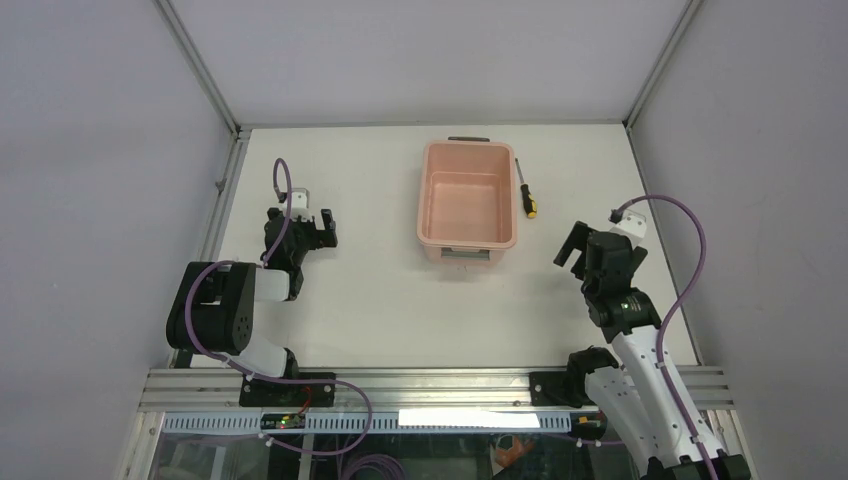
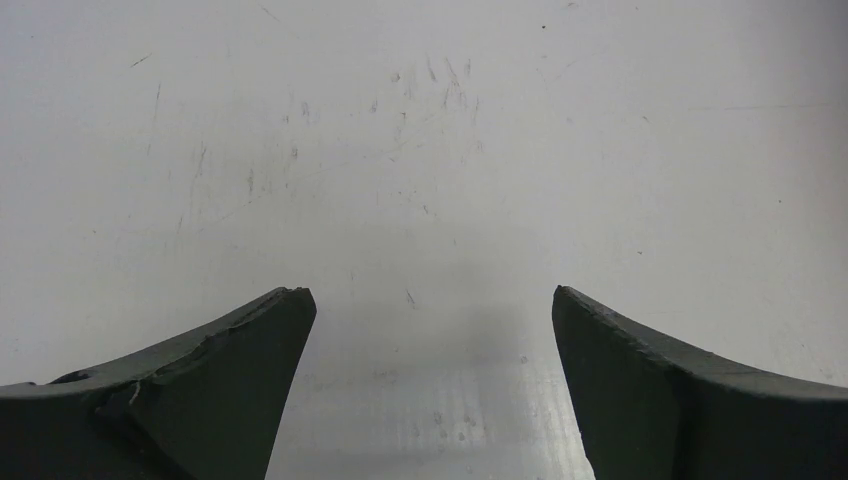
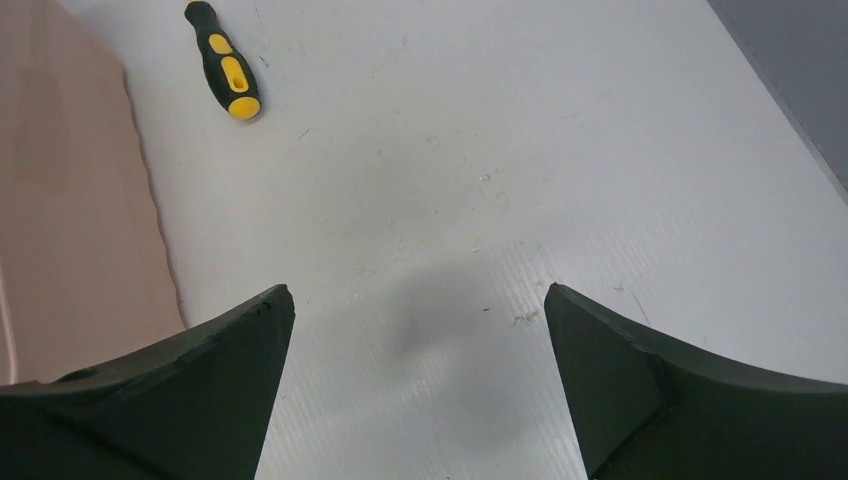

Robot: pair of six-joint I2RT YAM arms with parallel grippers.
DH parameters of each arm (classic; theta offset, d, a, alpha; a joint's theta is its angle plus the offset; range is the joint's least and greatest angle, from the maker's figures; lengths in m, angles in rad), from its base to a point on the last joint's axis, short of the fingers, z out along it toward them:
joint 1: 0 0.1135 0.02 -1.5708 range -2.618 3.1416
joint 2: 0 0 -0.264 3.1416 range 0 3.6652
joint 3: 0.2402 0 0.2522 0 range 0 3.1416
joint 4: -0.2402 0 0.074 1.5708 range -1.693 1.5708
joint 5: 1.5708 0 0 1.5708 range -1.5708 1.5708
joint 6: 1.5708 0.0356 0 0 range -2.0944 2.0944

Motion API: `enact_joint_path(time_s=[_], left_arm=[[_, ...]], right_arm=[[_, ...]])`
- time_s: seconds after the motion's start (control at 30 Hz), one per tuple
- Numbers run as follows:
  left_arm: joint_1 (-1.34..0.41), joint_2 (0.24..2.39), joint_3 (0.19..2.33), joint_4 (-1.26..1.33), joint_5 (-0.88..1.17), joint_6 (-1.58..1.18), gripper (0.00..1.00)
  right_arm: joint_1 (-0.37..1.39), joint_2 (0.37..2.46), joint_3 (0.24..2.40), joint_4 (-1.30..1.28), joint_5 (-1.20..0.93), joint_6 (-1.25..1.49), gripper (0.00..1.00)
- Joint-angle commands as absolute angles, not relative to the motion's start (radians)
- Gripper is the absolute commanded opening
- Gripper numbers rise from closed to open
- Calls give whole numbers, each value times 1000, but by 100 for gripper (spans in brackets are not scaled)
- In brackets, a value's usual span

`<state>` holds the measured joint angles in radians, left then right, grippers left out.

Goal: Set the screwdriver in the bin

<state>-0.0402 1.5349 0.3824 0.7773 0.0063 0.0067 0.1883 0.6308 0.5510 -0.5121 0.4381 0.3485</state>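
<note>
**Screwdriver on the desk, outside the bin**

The screwdriver (image 1: 524,188) lies flat on the white desk (image 1: 380,300), just beside the right long wall of the empty pink bin (image 1: 466,205). Its shaft points away from the arms and its handle is nearer to them. The left fingers (image 2: 220,380) are spread wide over bare desk, holding nothing. The right fingers (image 3: 200,380) are likewise spread wide and hold nothing, with the handle ahead to their left.

White table (image 1: 380,310) carrying fine scratches (image 2: 430,90), showing in left wrist view. Grey wall panels (image 1: 90,150) standing on three sides. Aluminium rail (image 1: 440,385) running along near table edge. Metal corner posts (image 1: 200,65) rising at far corners.
</note>
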Motion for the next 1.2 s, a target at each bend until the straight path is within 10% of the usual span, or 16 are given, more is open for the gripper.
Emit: enact_joint_path(time_s=[0.0,0.47,1.17], left_arm=[[-48,1507,383,804,14,-9,99],[-48,1507,383,804,13,-9,99],[-48,1507,383,804,14,-9,99]], right_arm=[[195,624,557,-468,478,372,99],[195,800,744,-489,440,316,99],[51,1872,1653,-731,-114,71,91]])
